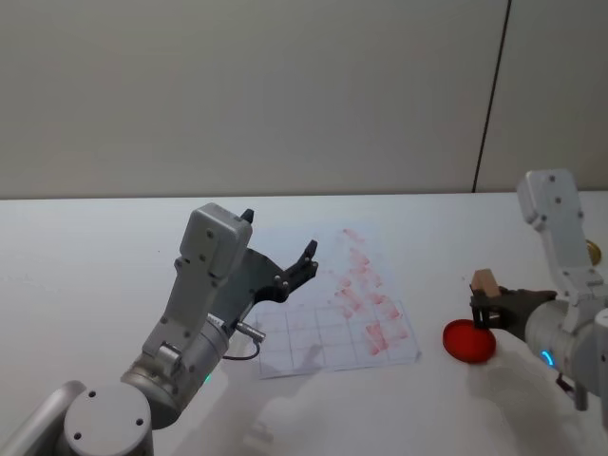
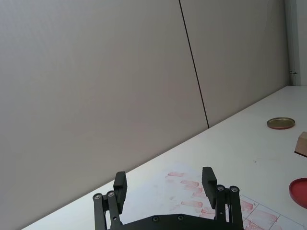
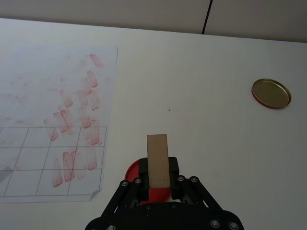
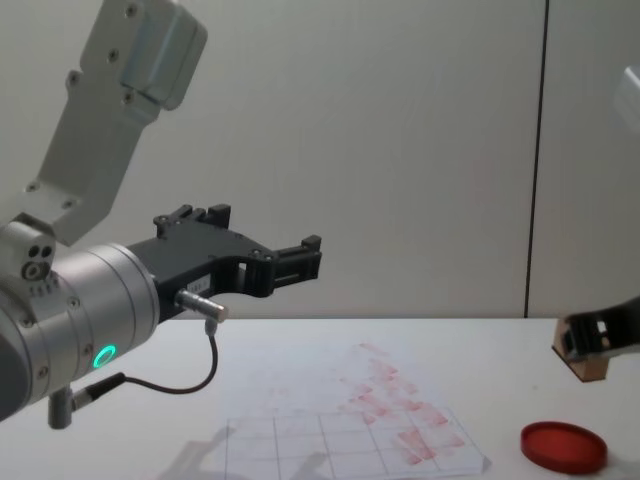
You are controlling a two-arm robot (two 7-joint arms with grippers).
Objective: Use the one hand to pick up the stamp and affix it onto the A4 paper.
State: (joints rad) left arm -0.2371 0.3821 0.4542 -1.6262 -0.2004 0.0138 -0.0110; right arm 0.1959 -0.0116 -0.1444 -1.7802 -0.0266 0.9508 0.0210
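Observation:
My right gripper is shut on the stamp, a small tan wooden block, and holds it just above the red ink pad. In the right wrist view the stamp stands between the black fingers with the ink pad under it. From the chest view the stamp hangs above the ink pad at the right edge. The A4 paper, marked with a grid and red stamp prints, lies left of the pad. My left gripper is open and raised over the paper's left part.
A round brass-coloured lid lies on the white table beyond the ink pad, toward the far right. The grey wall stands behind the table. My left arm's shadow falls on the near left corner of the paper.

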